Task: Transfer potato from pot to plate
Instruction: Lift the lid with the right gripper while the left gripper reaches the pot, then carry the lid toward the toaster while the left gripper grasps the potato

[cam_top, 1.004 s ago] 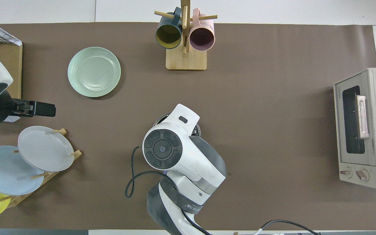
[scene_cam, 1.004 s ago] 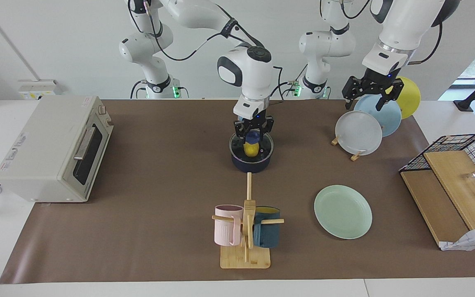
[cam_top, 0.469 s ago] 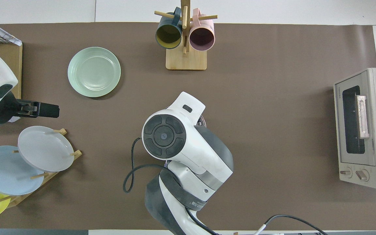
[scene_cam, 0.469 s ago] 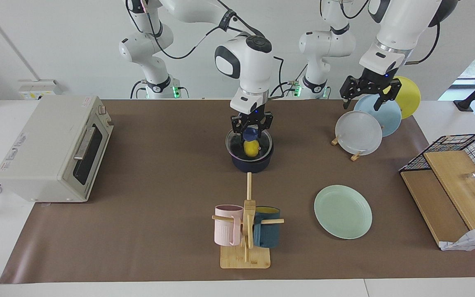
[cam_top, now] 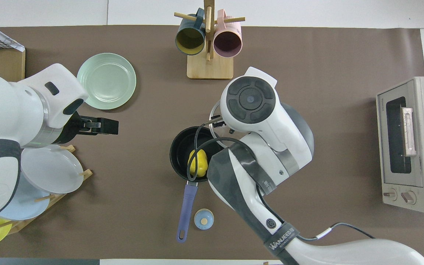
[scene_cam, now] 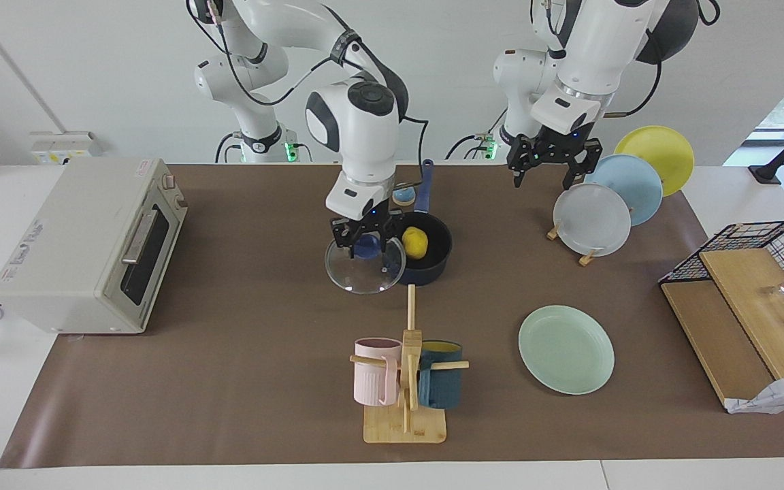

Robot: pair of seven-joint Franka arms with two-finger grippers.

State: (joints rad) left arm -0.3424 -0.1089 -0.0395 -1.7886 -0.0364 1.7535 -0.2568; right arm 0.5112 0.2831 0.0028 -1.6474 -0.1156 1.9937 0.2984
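The yellow potato [scene_cam: 414, 243] [cam_top: 197, 163] lies in the uncovered navy pot [scene_cam: 433, 262] [cam_top: 178, 148], whose long blue handle [scene_cam: 424, 188] [cam_top: 185, 210] points toward the robots. My right gripper [scene_cam: 365, 246] is shut on the blue knob of the glass lid [scene_cam: 365, 272] and holds it low beside the pot, toward the right arm's end; the overhead view shows only the lid's rim [cam_top: 212, 110]. My left gripper [scene_cam: 547, 170] [cam_top: 105, 126] is open and empty in the air beside the plate rack. The mint-green plate [scene_cam: 566, 348] [cam_top: 106, 81] lies farther from the robots.
A rack [scene_cam: 569, 246] holds a grey plate [scene_cam: 593, 218], a light-blue one [scene_cam: 631, 185] and a yellow one [scene_cam: 661, 148]. A mug tree [scene_cam: 405, 381] stands far from the robots. A toaster oven [scene_cam: 92, 245], a wire basket with boards [scene_cam: 746, 286] and a small blue round thing [scene_cam: 403, 196] are present.
My right gripper has lifted the glass lid off the pot and carried it toward the right arm's end, baring the potato. My left gripper has moved from over the plate rack toward the pot.
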